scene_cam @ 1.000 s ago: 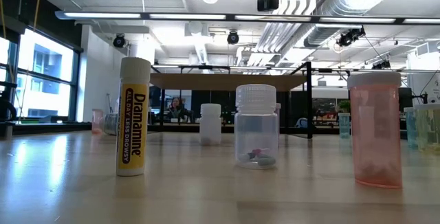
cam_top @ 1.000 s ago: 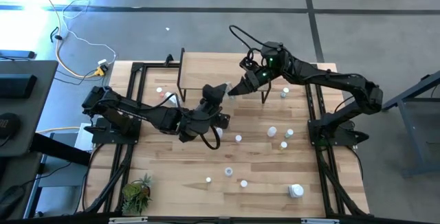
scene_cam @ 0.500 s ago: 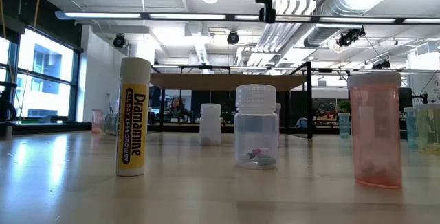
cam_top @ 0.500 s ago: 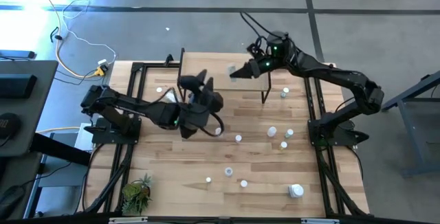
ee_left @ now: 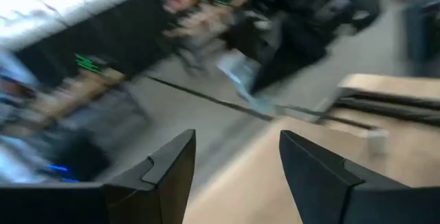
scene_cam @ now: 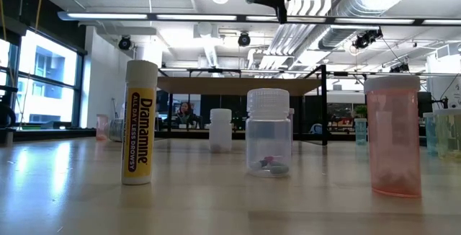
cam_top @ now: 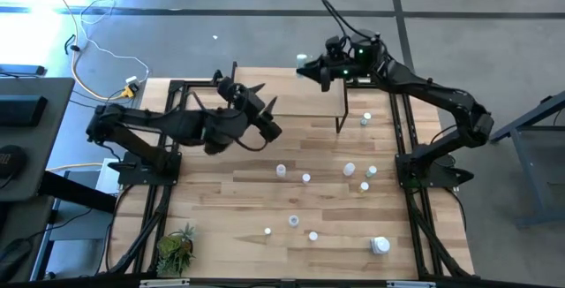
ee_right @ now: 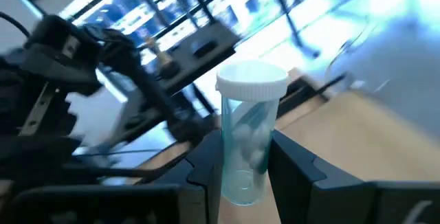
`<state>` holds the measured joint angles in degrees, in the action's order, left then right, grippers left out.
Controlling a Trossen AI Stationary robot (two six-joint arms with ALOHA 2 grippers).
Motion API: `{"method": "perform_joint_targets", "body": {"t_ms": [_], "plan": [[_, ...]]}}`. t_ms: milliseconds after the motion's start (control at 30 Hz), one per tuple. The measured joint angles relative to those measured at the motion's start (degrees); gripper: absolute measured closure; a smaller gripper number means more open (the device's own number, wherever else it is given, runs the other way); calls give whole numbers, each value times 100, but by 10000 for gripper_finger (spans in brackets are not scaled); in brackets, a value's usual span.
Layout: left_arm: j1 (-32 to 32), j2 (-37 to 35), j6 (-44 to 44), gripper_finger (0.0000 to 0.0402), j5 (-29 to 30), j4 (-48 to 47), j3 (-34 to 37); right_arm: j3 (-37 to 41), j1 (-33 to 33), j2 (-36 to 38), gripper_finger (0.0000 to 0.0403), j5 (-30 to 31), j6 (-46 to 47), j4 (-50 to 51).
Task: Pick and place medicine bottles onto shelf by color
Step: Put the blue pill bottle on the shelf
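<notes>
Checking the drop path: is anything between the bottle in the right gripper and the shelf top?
Nothing visible. The right gripper holds a white-capped bottle above the shelf's far edge. The shelf top looks bare there, and the left gripper is open, over its near left part, apart from the bottle.

High view: overhead, straight down, far enough to take in the whole counter [cam_top: 265,200] and both arms. Low view: at counter level, very near the bottles [scene_cam: 269,132], facing the room behind; shares them and the shelf [scene_cam: 238,85] with the high view. Wrist views: each looks forward past its own fingers, close in.
</notes>
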<state>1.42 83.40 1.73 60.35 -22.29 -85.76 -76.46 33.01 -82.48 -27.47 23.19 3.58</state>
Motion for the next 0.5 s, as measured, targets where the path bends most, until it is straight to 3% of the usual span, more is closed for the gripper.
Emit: {"method": "perform_joint_targets", "body": {"t_ms": [167, 333, 500], "plan": [[-410, -238, -1319, 203, -1101, -1230, 0, -223, -73, 7, 317, 889, -859, -65], [-703, -278, -1466, 203, -1525, -1837, 2, -232, -264, 6, 317, 1821, -1445, -356], [-1075, -294, -1388, 203, -2625, -1889, 304, -236, -543, -191, 317, 2577, -1613, -795]]}}
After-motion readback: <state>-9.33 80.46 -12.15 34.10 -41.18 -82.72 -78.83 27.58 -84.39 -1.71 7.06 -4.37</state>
